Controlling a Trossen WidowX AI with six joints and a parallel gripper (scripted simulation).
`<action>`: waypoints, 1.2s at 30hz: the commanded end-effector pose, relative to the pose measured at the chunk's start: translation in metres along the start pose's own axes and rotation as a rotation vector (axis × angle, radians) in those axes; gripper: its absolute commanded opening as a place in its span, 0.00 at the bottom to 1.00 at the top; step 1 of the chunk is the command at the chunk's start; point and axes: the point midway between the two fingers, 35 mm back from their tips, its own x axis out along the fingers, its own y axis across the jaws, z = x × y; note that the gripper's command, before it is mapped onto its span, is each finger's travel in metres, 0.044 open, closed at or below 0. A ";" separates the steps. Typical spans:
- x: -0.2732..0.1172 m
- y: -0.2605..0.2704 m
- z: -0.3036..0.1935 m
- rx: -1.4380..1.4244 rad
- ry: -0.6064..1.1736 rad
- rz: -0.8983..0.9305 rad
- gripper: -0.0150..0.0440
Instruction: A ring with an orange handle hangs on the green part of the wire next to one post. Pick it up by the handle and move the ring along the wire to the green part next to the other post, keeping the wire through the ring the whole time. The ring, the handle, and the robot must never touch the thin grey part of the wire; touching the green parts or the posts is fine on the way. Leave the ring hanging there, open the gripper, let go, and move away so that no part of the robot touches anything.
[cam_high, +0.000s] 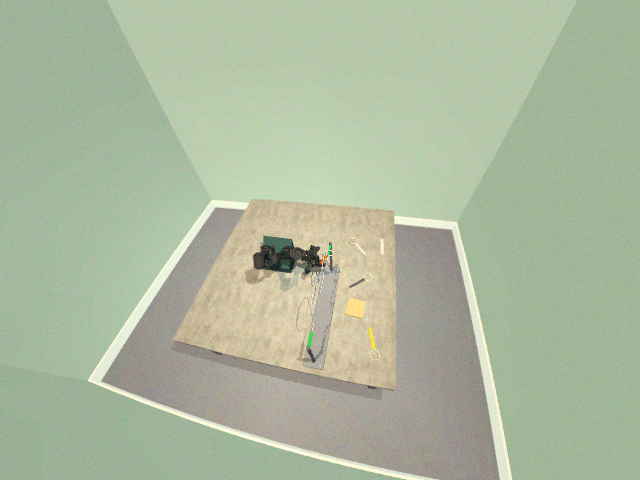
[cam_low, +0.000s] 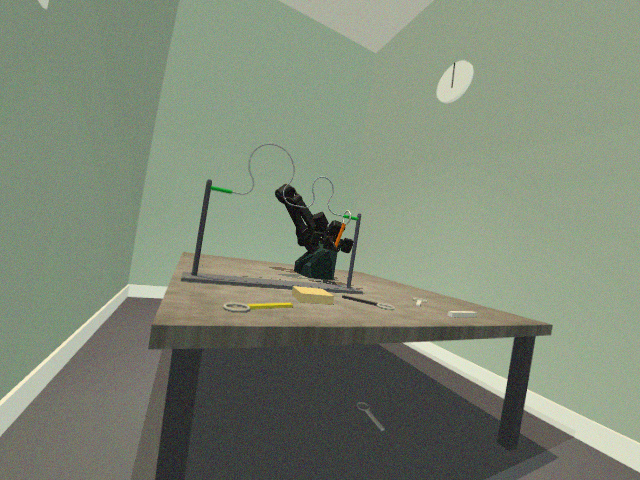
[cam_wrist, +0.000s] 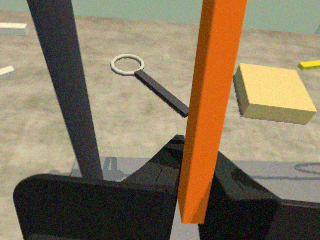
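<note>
The orange handle (cam_low: 339, 235) (cam_wrist: 215, 100) points up and slightly right from my gripper (cam_low: 337, 243) (cam_wrist: 187, 144), which is shut on it. The pale ring (cam_low: 347, 211) at its top appears around the green part (cam_low: 353, 218) (cam_high: 329, 248) beside the right post (cam_low: 354, 253) in the exterior view. The ring is out of the wrist view; whether it touches the green part cannot be told. The thin grey wire (cam_low: 269, 144) curves in two humps to the other green part (cam_low: 221, 190) (cam_high: 310, 339) at the other post (cam_low: 202, 227).
The near post also stands left of the handle in the wrist view (cam_wrist: 70, 90), close to my fingers. On the table lie a yellow block (cam_high: 355, 307) (cam_low: 312, 295) (cam_wrist: 275, 92), a dark-handled ring tool (cam_wrist: 162, 92), a yellow-handled one (cam_low: 271, 305) and a white bar (cam_low: 462, 313).
</note>
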 end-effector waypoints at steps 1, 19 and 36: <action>0.001 0.002 -0.006 -0.002 0.002 0.008 0.00; 0.004 0.003 -0.014 -0.002 0.002 0.008 0.00; 0.004 0.002 -0.013 0.004 0.003 0.003 0.49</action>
